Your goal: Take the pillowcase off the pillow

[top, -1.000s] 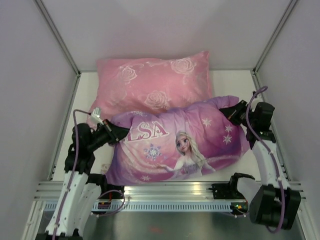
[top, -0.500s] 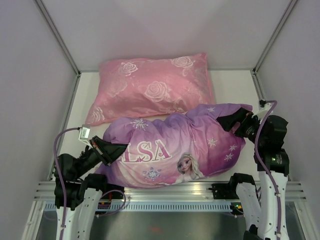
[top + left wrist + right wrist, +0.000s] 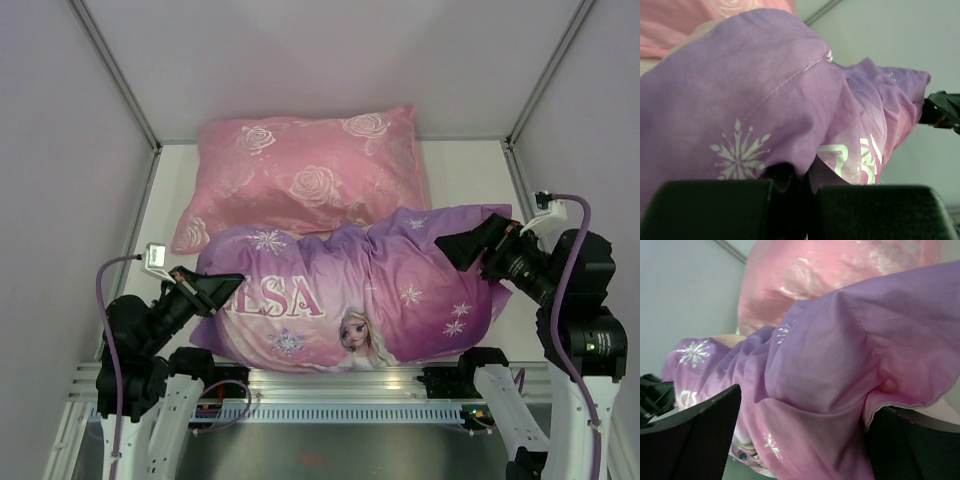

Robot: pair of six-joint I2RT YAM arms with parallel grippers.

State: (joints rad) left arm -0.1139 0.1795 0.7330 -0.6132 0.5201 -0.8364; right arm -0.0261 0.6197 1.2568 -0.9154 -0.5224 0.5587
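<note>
The purple-pink pillowcase, printed with a princess and snowflakes, bulges across the near half of the table, rumpled and empty. The pillow is outside it. My left gripper is shut on a fold at the case's left end; the left wrist view shows purple fabric pinched between the closed fingers of the gripper. My right gripper is at the case's right end, open. In its wrist view the gripper has its jaws wide apart, with the case bulging between them and its hem lying on one finger.
A pink rose-patterned pillow lies behind the case, touching its far side. Pale walls with metal corner posts close in the white table on three sides. An aluminium rail runs along the near edge between the arm bases.
The right gripper has opened from shut. Both arms drew back toward the near edge, and the case slid nearer and left, partly off the rose pillow. The left grip held.
</note>
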